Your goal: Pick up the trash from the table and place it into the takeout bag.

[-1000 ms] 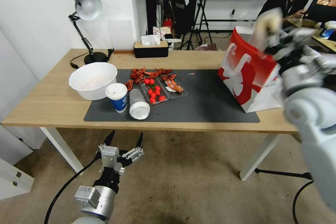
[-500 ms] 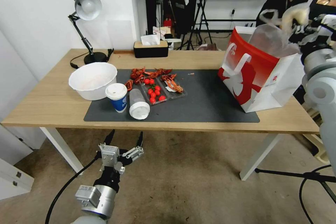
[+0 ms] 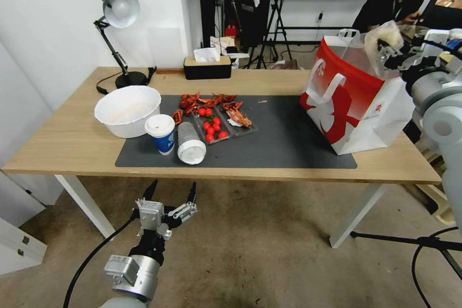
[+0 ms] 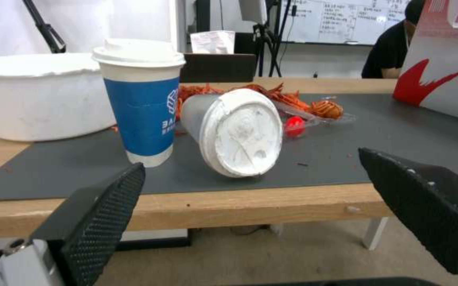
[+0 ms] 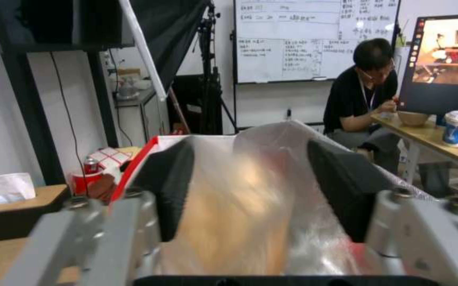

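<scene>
My right gripper (image 3: 392,53) (image 5: 253,159) is opening on the clear-bagged beige bun (image 3: 382,41) (image 5: 239,198), letting it go just over the open top of the red and white takeout bag (image 3: 346,106) at the table's right end. A blue-white lidded paper cup (image 3: 161,134) (image 4: 141,103) stands on the dark mat (image 3: 284,139). Beside it a clear white-lidded cup (image 3: 191,143) (image 4: 234,131) lies on its side. My left gripper (image 3: 173,185) (image 4: 250,163) is held open in front of the table's (image 3: 62,144) front edge, facing the two cups.
A large white bowl (image 3: 127,109) sits at the mat's left edge. Trays of crayfish shells and cherry tomatoes (image 3: 211,115) lie mid-mat. A desk lamp (image 3: 118,9) and a tissue box (image 3: 208,65) stand along the back. A stand's leg (image 3: 385,238) crosses the floor at right.
The right arm has swung out to the right and brought the bagged bun down onto the takeout bag's opening. The left arm has stayed put.
</scene>
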